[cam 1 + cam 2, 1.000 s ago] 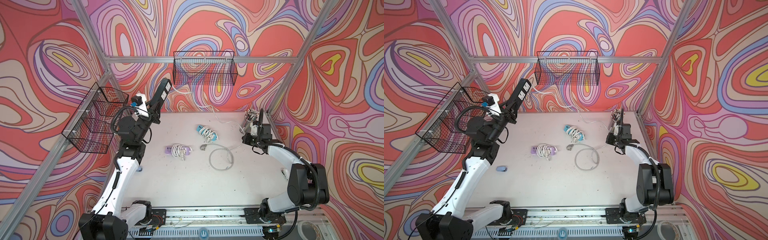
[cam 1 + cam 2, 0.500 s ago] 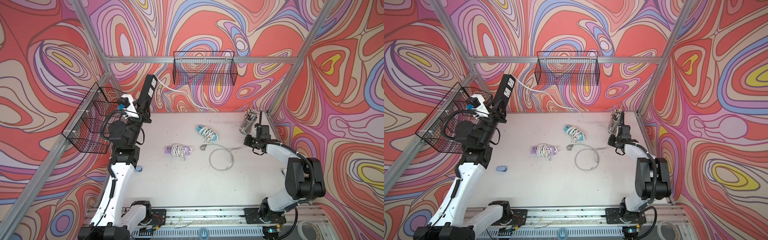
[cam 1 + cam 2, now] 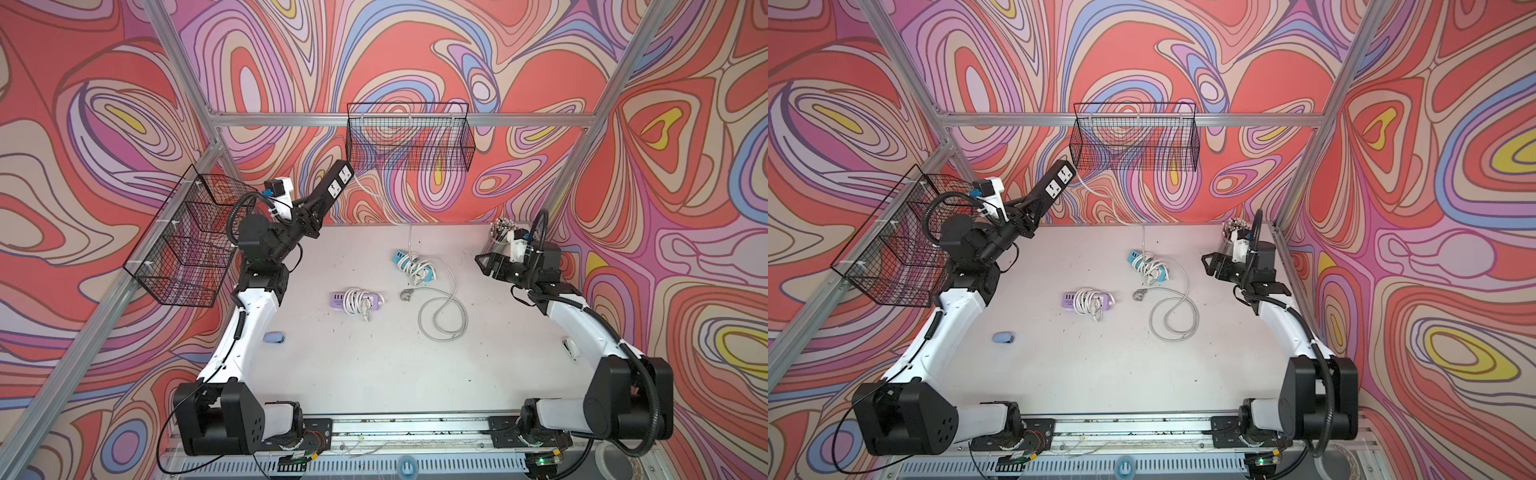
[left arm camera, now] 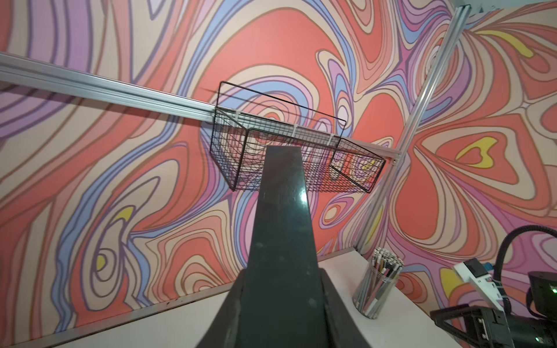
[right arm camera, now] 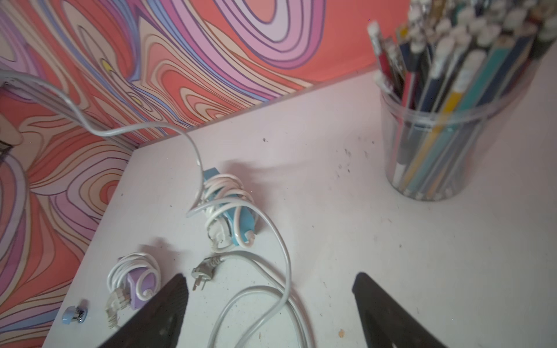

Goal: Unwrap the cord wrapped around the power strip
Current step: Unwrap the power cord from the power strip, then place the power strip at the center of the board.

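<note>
My left gripper (image 3: 309, 216) (image 3: 1027, 218) (image 4: 281, 277) is shut on one end of a black power strip (image 3: 332, 189) (image 3: 1057, 178) (image 4: 283, 226), held high and slanting toward the back wall. Its grey cord (image 3: 409, 237) (image 3: 1143, 241) (image 5: 288, 265) hangs unwound from the far end. It drops to the table, crosses a blue strip and lies in loose loops ending at the plug (image 3: 408, 294) (image 3: 1139, 294) (image 5: 203, 271). My right gripper (image 3: 486, 266) (image 3: 1210, 264) (image 5: 269, 277) hovers open at the back right, above the loops, holding nothing.
A blue power strip (image 3: 415, 264) (image 5: 229, 208) and a purple one (image 3: 355, 300) (image 5: 137, 280) lie mid-table, both wrapped in white cord. A pencil cup (image 3: 500, 232) (image 5: 437, 135) stands behind my right gripper. Wire baskets hang on the back wall (image 3: 409, 141) and left wall (image 3: 187, 241). A small blue object (image 3: 274, 337) lies front left.
My right gripper has opened and let go of the cord, which now rests on the table. The left arm swung the black strip left, then back right.
</note>
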Action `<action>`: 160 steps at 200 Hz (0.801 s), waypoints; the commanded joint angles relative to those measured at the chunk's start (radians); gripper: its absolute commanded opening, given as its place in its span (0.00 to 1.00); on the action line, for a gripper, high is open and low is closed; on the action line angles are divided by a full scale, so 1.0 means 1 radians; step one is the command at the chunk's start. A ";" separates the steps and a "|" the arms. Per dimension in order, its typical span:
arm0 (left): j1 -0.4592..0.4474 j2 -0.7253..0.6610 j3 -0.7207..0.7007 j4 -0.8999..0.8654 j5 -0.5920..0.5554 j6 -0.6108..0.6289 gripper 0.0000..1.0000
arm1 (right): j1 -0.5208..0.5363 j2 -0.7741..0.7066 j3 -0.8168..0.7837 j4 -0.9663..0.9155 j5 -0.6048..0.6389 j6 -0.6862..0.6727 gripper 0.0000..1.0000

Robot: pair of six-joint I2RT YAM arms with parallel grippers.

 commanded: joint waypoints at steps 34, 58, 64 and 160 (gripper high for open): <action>-0.152 0.055 0.162 -0.091 0.246 0.009 0.00 | 0.125 -0.115 0.146 0.053 -0.154 -0.159 0.98; -0.236 0.099 0.224 -0.228 0.259 0.068 0.00 | 0.308 -0.134 0.235 -0.022 -0.013 -0.415 0.98; -0.249 0.114 0.239 -0.256 0.262 0.072 0.00 | 0.349 -0.138 0.247 -0.032 0.028 -0.472 0.98; -0.311 0.233 0.412 -0.604 0.244 0.250 0.00 | 0.535 -0.109 0.325 -0.081 0.255 -1.054 0.98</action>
